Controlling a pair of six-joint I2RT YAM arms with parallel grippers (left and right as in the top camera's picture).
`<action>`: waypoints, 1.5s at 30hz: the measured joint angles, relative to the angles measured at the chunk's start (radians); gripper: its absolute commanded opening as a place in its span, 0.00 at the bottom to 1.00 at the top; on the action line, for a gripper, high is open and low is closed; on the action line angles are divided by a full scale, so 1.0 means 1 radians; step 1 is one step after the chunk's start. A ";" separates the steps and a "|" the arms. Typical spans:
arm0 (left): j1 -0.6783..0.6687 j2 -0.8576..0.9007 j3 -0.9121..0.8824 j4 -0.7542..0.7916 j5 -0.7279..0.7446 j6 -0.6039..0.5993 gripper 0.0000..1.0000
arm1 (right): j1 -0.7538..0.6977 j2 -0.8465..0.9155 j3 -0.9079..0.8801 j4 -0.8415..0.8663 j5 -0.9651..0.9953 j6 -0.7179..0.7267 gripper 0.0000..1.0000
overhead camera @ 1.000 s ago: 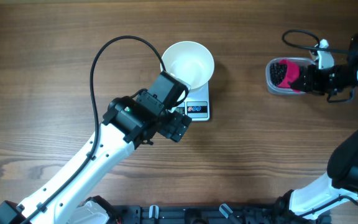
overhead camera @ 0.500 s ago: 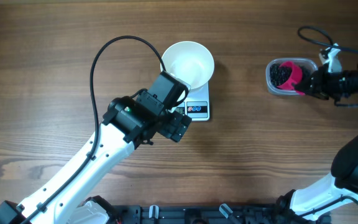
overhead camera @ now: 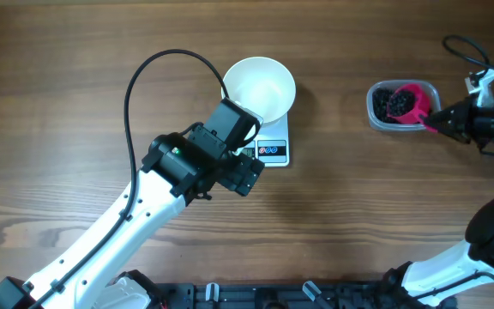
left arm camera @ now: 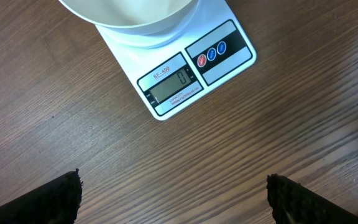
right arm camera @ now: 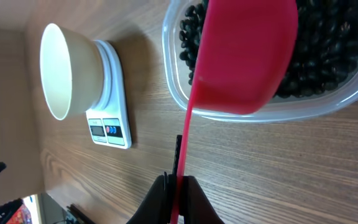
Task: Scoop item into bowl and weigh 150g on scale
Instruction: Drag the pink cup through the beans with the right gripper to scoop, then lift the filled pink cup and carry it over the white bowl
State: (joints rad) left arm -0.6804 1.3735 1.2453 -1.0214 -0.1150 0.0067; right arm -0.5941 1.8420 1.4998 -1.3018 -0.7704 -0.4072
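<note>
Plainly, the tiny black round beads (overhead camera: 388, 101) (right arm camera: 331, 56) mostly lie in the clear rounded-rectangular plastic tub (overhead camera: 370, 105) (right arm camera: 303, 109), which stands at the far right of the brown wood-grain surface (overhead camera: 75, 69). A small pink plastic scoop (overhead camera: 413, 103) (right arm camera: 247, 56) sits over the right half of that heap, within the tub's rim, and its thin handle runs out over the tub's edge. The right tool (overhead camera: 443, 119) (right arm camera: 178, 186) is pinched tight on the end of that handle, its dark fingers pressed together around the pink strip. The cup of the scoop carries some beads, though the wrist view shows only its underside. Well apart from the tub, towards the middle of the surface, the round plain white bowl (overhead camera: 259, 86) (left arm camera: 129, 18) rests on the flat white rectangular digital scale (overhead camera: 274, 153) (left arm camera: 188, 71). The bowl looks bare inside, and it covers most of the platform. The grey display at the front of the scale shows a single zero, with round buttons beside it. The left tool (overhead camera: 247, 175) (left arm camera: 173, 200) hovers just in front of the scale with its fingers (left arm camera: 48, 199) spread wide and nothing between them. From the left arm a black cable (overhead camera: 132, 93) loops up past the bowl.
</note>
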 measured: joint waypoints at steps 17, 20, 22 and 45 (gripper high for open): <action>0.000 0.000 0.000 0.000 0.000 0.000 1.00 | -0.123 0.000 -0.002 -0.112 -0.251 -0.225 0.04; 0.000 0.000 0.000 0.000 0.000 0.000 1.00 | -0.123 0.000 -0.002 -0.120 -0.282 -0.253 0.05; 0.000 0.000 0.000 0.000 0.000 0.000 1.00 | -0.123 0.000 -0.002 -0.124 -0.299 -0.258 0.04; 0.000 0.000 0.000 0.000 0.000 0.000 1.00 | 0.337 0.000 -0.007 -0.032 -0.758 -0.237 0.05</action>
State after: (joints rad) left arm -0.6804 1.3735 1.2453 -1.0214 -0.1150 0.0067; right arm -0.2569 1.8423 1.4925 -1.3338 -1.5284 -0.6441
